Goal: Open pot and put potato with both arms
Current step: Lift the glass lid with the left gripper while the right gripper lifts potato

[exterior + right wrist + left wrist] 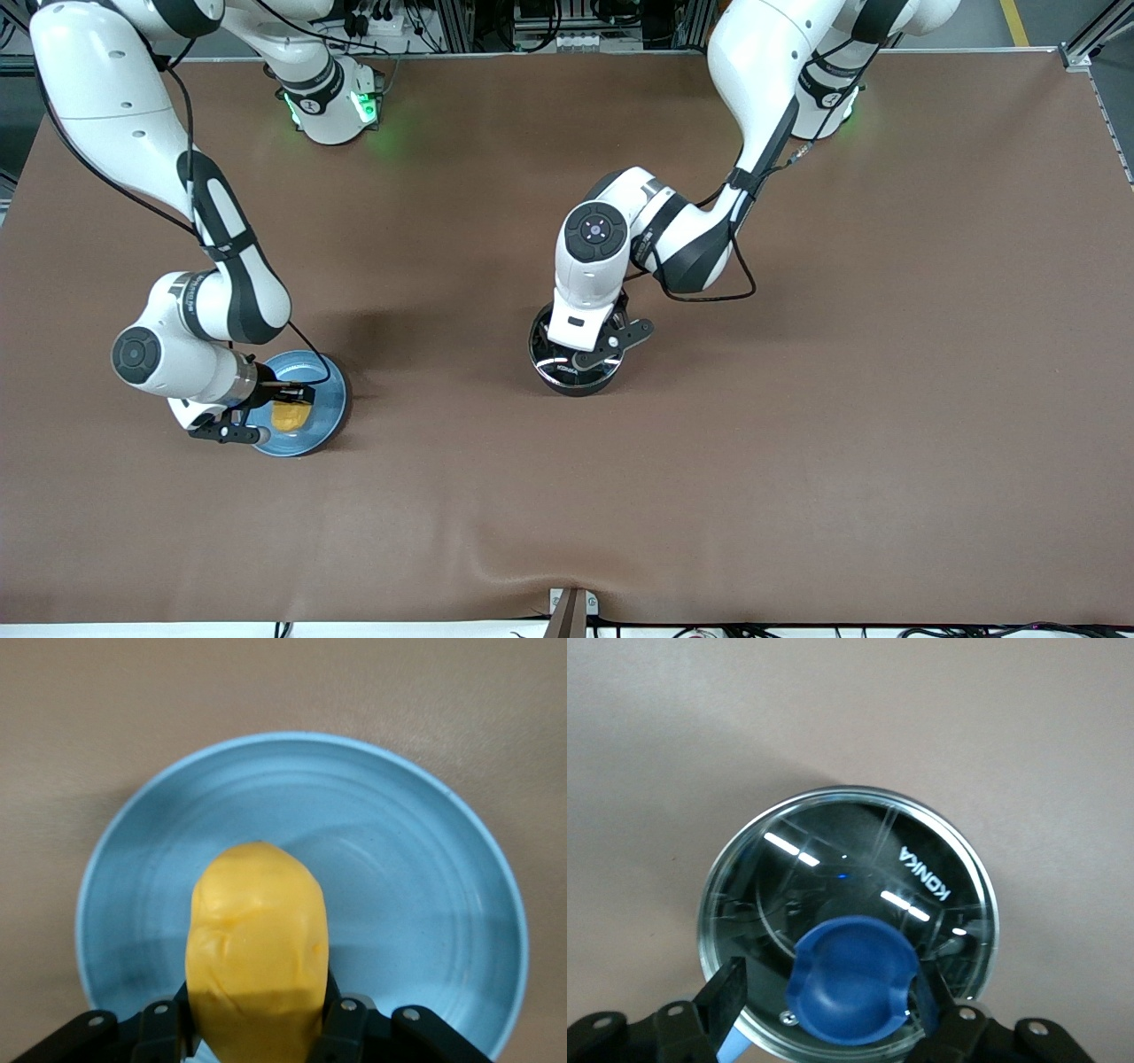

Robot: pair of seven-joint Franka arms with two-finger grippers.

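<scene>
- On the brown table [797, 443], I saw the pot [576, 377] near the middle, glass lid [833, 877] on; the blue plate [323, 416] lay toward the right arm's end
- I had the left gripper [824, 992] down over the lid, fingers [725, 992] either side of the blue knob [852, 979]; whether they gripped it I could not tell
- My right gripper [257, 1028] pinched the potato [255, 948] over the plate
</scene>
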